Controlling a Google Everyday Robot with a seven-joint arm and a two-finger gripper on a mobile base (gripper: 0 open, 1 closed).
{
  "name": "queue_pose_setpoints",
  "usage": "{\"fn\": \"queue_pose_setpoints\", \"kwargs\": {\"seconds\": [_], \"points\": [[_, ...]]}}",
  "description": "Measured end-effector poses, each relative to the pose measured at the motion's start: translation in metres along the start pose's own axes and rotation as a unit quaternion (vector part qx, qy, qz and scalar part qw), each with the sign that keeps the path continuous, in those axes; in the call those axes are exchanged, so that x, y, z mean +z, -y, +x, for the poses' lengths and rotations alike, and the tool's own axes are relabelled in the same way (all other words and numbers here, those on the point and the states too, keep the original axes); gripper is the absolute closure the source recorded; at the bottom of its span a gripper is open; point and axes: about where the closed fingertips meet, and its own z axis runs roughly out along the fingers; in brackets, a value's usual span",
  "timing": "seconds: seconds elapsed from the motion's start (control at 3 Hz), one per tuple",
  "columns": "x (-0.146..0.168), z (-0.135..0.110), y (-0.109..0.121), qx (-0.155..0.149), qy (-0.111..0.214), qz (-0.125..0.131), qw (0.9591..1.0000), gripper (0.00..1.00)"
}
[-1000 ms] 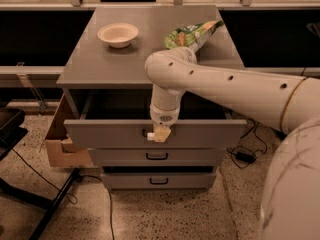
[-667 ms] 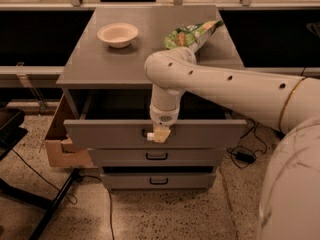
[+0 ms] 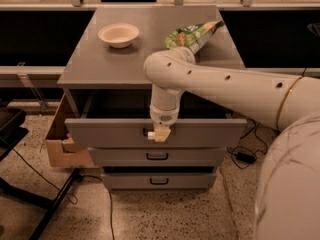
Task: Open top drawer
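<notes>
The top drawer (image 3: pixel 100 133) is the widest grey drawer of the cabinet. It stands pulled out a short way, with a dark gap showing behind its front. My gripper (image 3: pixel 160 134) hangs straight down from the white arm and sits at the middle of the drawer front, right where the handle is. A small white tag (image 3: pixel 150 133) peeks out at the gripper's left side. The handle itself is hidden behind the gripper.
Two shallower grey drawers (image 3: pixel 157 156) (image 3: pixel 159 180) sit below, the bottom one slightly open. On the cabinet top (image 3: pixel 110 66) sit a white bowl (image 3: pixel 118 34) and a green chip bag (image 3: pixel 192 34). A cardboard box (image 3: pixel 57 144) stands left of the cabinet, with black stand legs (image 3: pixel 55 204) and cables on the floor.
</notes>
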Motion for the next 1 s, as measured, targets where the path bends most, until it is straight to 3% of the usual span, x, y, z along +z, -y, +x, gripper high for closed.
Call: {"fn": "queue_pose_setpoints", "kwargs": {"seconds": [1.0], "points": [[-0.002,0.005,-0.017,0.006,-0.005,-0.009,0.9999,1.0]]}}
